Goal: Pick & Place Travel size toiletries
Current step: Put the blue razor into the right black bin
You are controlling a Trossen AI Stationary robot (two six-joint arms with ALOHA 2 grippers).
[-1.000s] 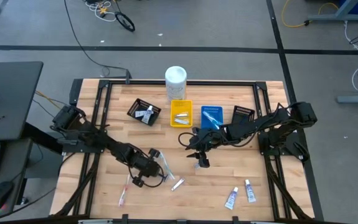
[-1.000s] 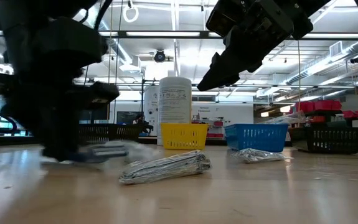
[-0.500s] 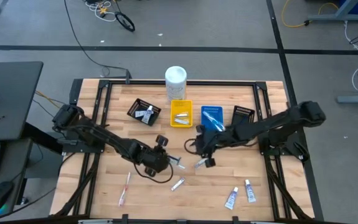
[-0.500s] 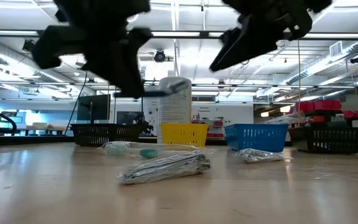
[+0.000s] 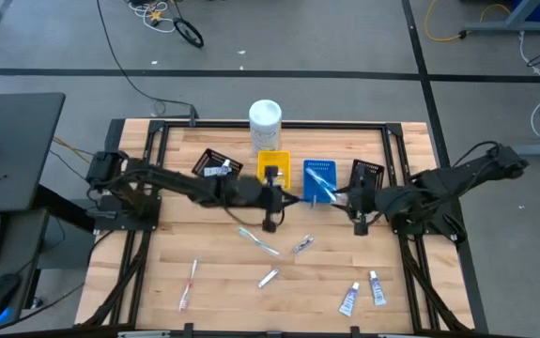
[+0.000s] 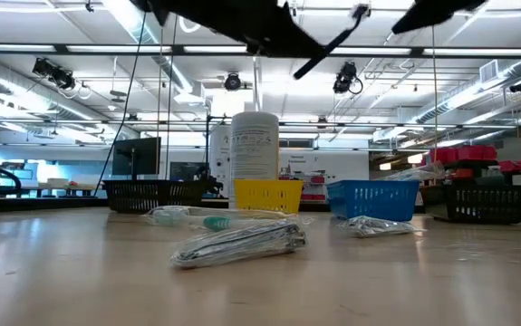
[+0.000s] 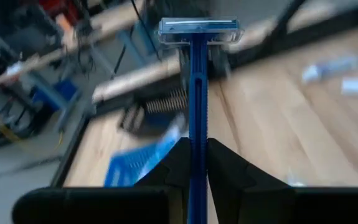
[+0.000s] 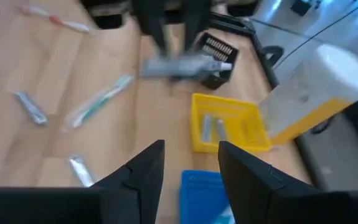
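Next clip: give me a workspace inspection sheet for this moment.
Surface: wooden table, metal frame.
Job's things: blue razor held by left end effector; toothbrushes, tubes and sachets loose on table.
Clutter: white container; yellow tray, blue tray, two black trays.
End effectors: left over table centre; right open, empty, near blue tray.
Cables: on floor.
Surroundings: monitor beside table.
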